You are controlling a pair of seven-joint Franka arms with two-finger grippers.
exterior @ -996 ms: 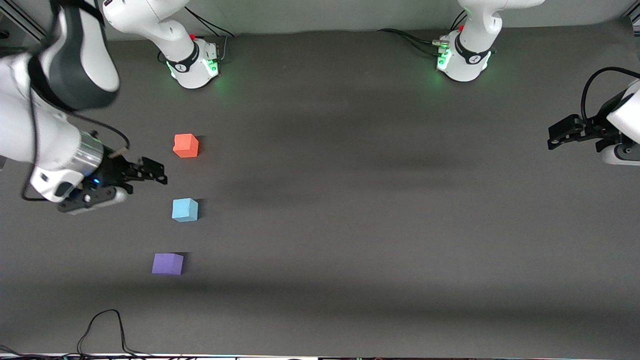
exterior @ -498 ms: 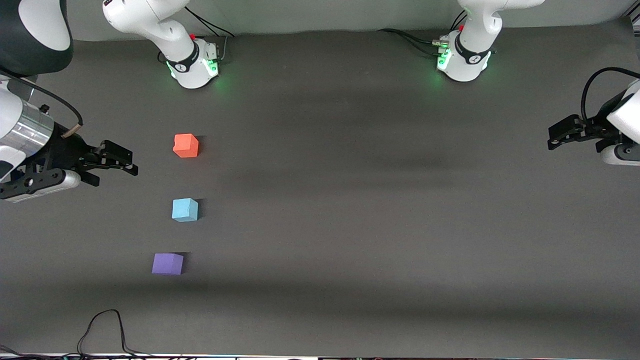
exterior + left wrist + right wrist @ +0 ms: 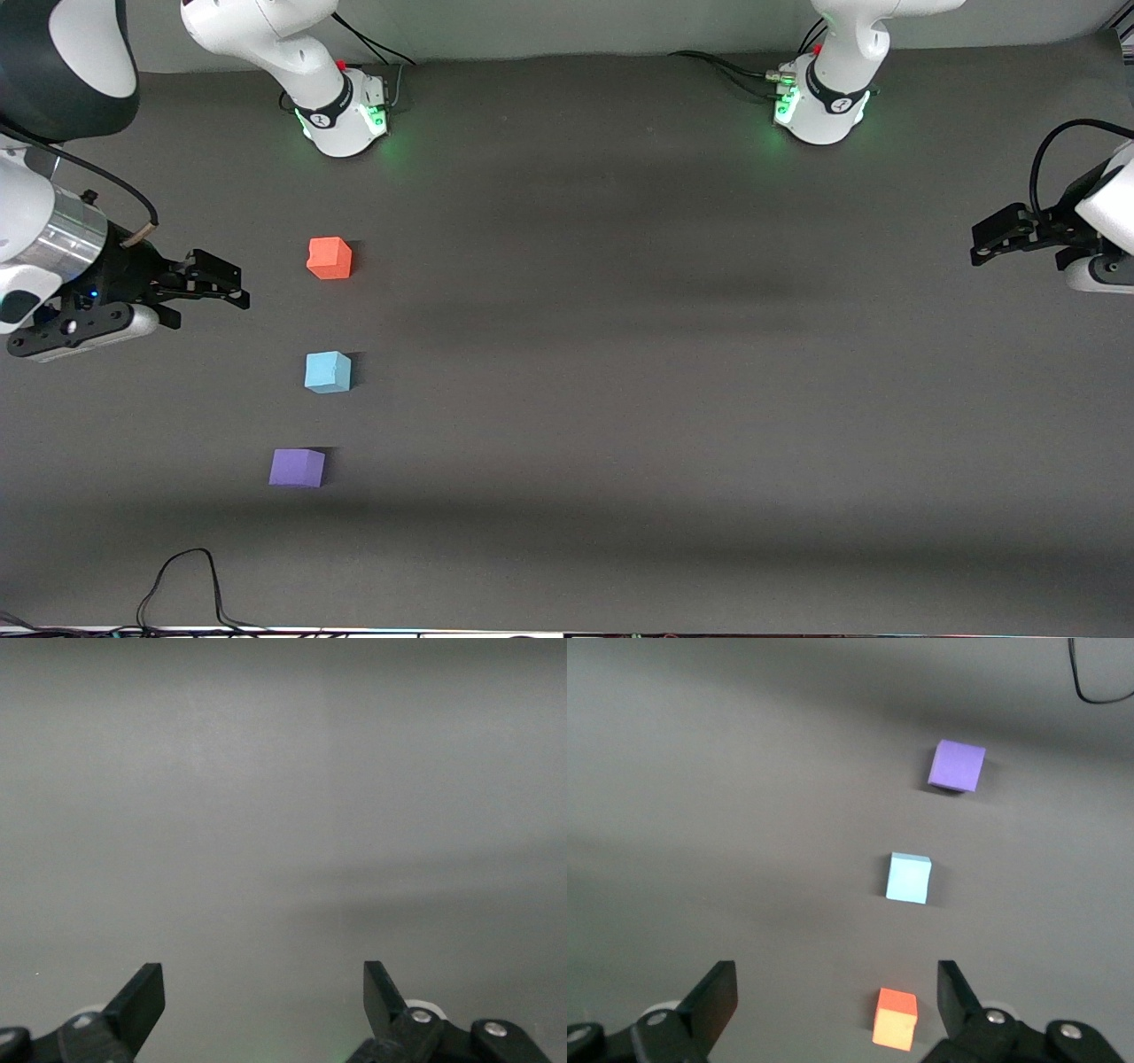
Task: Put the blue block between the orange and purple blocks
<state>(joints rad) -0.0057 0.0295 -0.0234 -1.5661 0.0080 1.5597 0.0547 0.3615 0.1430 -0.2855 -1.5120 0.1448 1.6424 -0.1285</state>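
Note:
The blue block (image 3: 328,372) rests on the dark table between the orange block (image 3: 330,258) and the purple block (image 3: 297,468), in a rough line toward the right arm's end. The purple block is the one nearest the front camera. All three show in the right wrist view: orange (image 3: 895,1019), blue (image 3: 909,878), purple (image 3: 957,765). My right gripper (image 3: 226,288) is open and empty, up in the air beside the orange block, apart from it. My left gripper (image 3: 983,244) is open and empty, waiting at the left arm's end of the table; its wrist view shows only bare table.
A black cable (image 3: 182,580) loops on the table near its front edge, closer to the front camera than the purple block; it also shows in the right wrist view (image 3: 1099,682). The two arm bases (image 3: 341,111) (image 3: 819,106) stand along the table's back edge.
My right gripper has risen and shifted slightly toward the right arm's end of the table, empty. The blocks and left arm have not moved.

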